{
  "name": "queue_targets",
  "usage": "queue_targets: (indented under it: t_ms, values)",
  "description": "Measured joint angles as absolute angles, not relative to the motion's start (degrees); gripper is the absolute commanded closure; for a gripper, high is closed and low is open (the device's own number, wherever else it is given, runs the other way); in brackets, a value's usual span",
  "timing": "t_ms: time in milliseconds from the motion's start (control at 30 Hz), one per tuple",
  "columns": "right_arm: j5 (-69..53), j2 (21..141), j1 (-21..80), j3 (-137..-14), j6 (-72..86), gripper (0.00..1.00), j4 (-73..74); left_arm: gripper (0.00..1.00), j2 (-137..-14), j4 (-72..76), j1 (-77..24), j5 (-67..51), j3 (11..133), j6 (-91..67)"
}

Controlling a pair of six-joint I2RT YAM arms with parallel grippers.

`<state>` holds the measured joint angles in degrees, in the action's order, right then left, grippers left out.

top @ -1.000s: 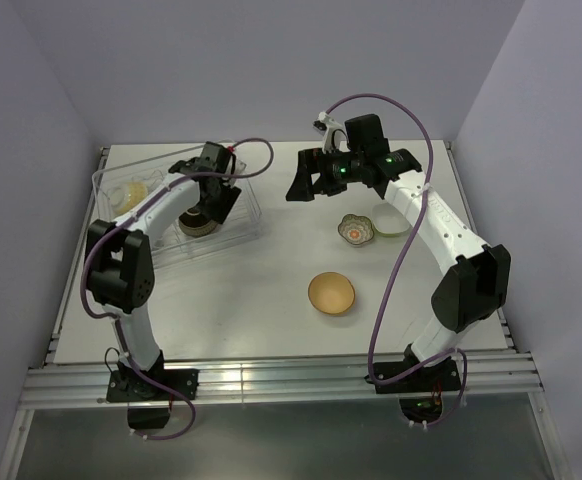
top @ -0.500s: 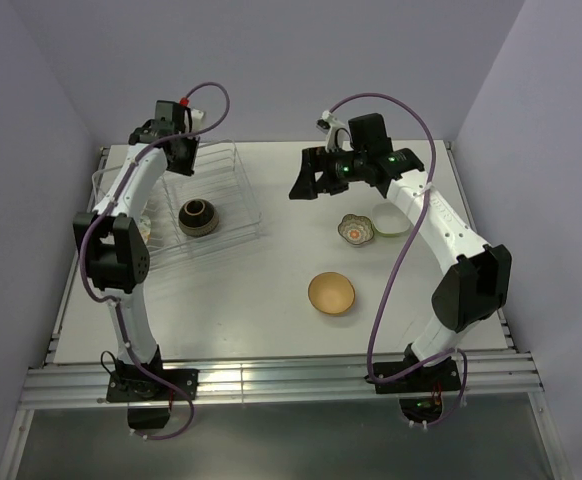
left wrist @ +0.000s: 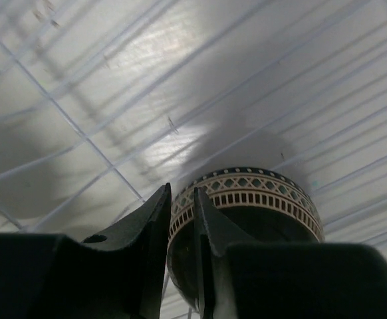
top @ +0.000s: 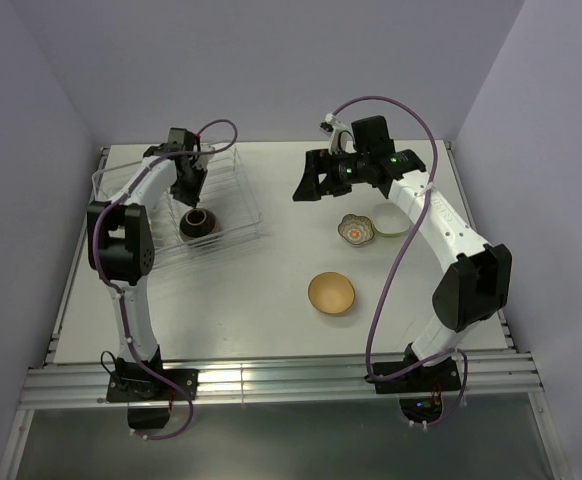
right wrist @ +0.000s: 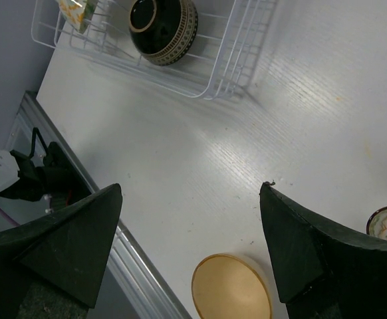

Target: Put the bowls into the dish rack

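- Top external view: the white table (top: 271,320) carries the dish rack (top: 251,205) at its far left corner
- My left gripper (top: 189,190) hangs inside the dish rack, just above the dark brown bowl (top: 197,223); my left wrist view shows these jaws drawn to a thin slit with nothing in it
- My right gripper (top: 304,180) is in the air to the right of the dish rack, jaws spread wide and empty
- That dark brown bowl lies in the dish rack, tipped so its foot ring shows
- The tan-orange bowl (top: 331,293) sits upright, well to the right of the dish rack
- The scalloped patterned bowl (top: 355,229) is farther right of the dish rack, with the lime-green bowl (top: 389,228) just beside it
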<state>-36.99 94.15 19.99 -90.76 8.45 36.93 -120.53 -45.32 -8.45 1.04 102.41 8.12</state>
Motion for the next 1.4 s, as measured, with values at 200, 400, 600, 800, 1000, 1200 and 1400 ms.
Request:
queue_targets:
  t_ms: [200,400,600,800,1000,1200,1400]
  values:
    - [-37.19,94.15,19.97,-90.76,8.47,0.09,36.93,0.67,-120.25,-46.28,-8.45,-2.63,99.50,8.05]
    - [-37.21,94.15,19.97,-90.76,8.40,0.09,36.95,0.58,-116.25,-48.36,-8.43,-6.44,101.27,8.21]
    - [-37.19,94.15,19.88,-90.76,6.98,0.07,37.76,0.57,-113.01,-52.34,-7.81,-8.91,109.40,15.09]
    - [-37.21,94.15,19.07,-90.76,5.04,0.03,39.24,0.58,-107.98,-60.49,-5.48,-11.35,107.37,26.17]
    - [-37.41,94.06,18.57,-90.76,3.22,0.02,40.62,0.59,-105.58,-66.22,-3.36,-12.08,101.73,34.89]
    - [-37.30,93.06,18.20,-90.72,2.35,0.00,41.89,0.59,-105.60,-67.16,-3.25,-13.23,96.82,38.81]
    - [-37.06,90.59,17.39,-89.69,1.63,0.00,42.11,0.58,-106.08,-66.19,-3.25,-14.66,94.72,39.59]
